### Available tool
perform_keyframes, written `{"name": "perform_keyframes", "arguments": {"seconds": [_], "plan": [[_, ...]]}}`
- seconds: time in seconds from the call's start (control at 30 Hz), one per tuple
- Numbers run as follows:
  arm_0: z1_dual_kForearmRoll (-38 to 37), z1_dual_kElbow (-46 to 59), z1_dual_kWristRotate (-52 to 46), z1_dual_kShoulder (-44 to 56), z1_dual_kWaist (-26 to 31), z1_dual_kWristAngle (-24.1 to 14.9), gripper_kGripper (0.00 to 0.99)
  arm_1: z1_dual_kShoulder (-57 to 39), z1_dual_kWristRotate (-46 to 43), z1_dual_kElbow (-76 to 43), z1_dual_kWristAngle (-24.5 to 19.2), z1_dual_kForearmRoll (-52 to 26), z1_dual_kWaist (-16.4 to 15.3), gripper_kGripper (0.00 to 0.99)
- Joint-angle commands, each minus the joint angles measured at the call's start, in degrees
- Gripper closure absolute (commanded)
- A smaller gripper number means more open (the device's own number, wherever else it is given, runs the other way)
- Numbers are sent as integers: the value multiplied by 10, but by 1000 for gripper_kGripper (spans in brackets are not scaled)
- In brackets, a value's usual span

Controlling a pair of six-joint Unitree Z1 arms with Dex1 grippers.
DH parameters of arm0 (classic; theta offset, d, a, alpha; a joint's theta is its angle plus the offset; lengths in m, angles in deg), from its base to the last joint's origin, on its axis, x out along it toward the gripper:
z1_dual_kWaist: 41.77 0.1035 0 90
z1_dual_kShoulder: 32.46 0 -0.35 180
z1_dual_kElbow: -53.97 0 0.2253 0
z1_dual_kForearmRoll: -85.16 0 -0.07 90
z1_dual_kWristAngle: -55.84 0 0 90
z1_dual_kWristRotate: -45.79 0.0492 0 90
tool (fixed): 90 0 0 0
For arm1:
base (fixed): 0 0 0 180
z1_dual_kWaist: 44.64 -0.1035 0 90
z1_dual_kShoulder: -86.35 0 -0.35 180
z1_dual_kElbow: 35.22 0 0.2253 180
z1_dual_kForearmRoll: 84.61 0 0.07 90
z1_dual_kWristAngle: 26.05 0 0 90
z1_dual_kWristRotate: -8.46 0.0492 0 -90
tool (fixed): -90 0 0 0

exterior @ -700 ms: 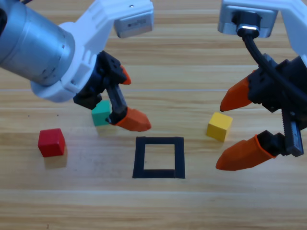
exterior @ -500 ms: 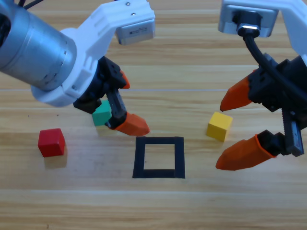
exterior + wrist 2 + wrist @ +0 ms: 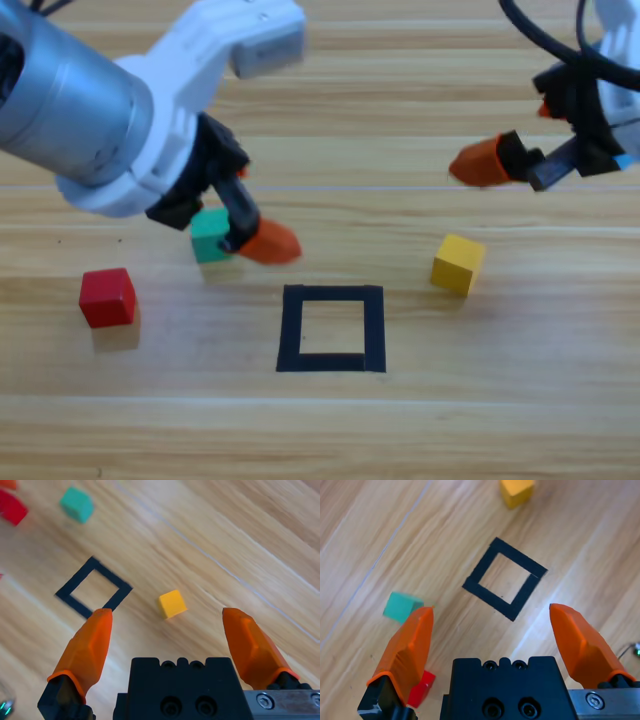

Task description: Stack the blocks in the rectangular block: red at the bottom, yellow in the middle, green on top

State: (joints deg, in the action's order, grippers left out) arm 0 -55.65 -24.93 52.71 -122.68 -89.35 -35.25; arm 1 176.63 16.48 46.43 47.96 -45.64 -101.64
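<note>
Square outline: the flat black taped square point(image 3: 332, 328) lies near the middle of the wooden table point(image 3: 400, 430) with bare wood inside it. No cube is in it, so you have the whole stack left to build.

Red cube: the small matte red cube point(image 3: 107, 297) sits well to the left of the square, on its own. It goes in first, so it is your likely first pick.

Green cube: the small teal-green cube point(image 3: 210, 235) rests on the wood up and left of the square, beside one orange jaw of your left gripper point(image 3: 497, 640). In the left wrist view it lies outside the jaws, not between them.

Yellow cube: the small plain yellow cube point(image 3: 458, 264) sits to the right of the square, close to it but apart.

Left gripper: the jaws stand wide apart and hold nothing. It hangs over the left of the table beside the green cube; from there, red looks like the next reach.

Right gripper: your right gripper point(image 3: 175, 642) also has its jaws spread wide and empty. It is high at the upper right, clear of the yellow cube, probably waiting its turn.
</note>
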Motion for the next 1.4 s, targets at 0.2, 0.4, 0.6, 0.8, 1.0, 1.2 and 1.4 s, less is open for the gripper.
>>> {"name": "perform_keyframes", "arguments": {"seconds": [0.2,0.4,0.6,0.8,1.0,1.2,1.4], "plan": [[105,29,-288,96,157,-131,0,99,209,-47,-80,-59,-6,19],[147,24,-377,88,186,-133,0,146,359,14,-76,13,-3,0],[219,-18,-415,0,186,-115,2,168,449,32,-54,21,14,0],[284,-73,-440,-100,186,-81,14,227,517,68,-4,28,56,1],[276,-77,-466,-135,186,-68,16,289,557,109,14,47,80,1],[268,-87,-486,-181,186,-59,16,329,593,158,5,105,89,1],[217,-56,-494,-190,190,-48,17,383,619,232,0,169,89,1]]}}
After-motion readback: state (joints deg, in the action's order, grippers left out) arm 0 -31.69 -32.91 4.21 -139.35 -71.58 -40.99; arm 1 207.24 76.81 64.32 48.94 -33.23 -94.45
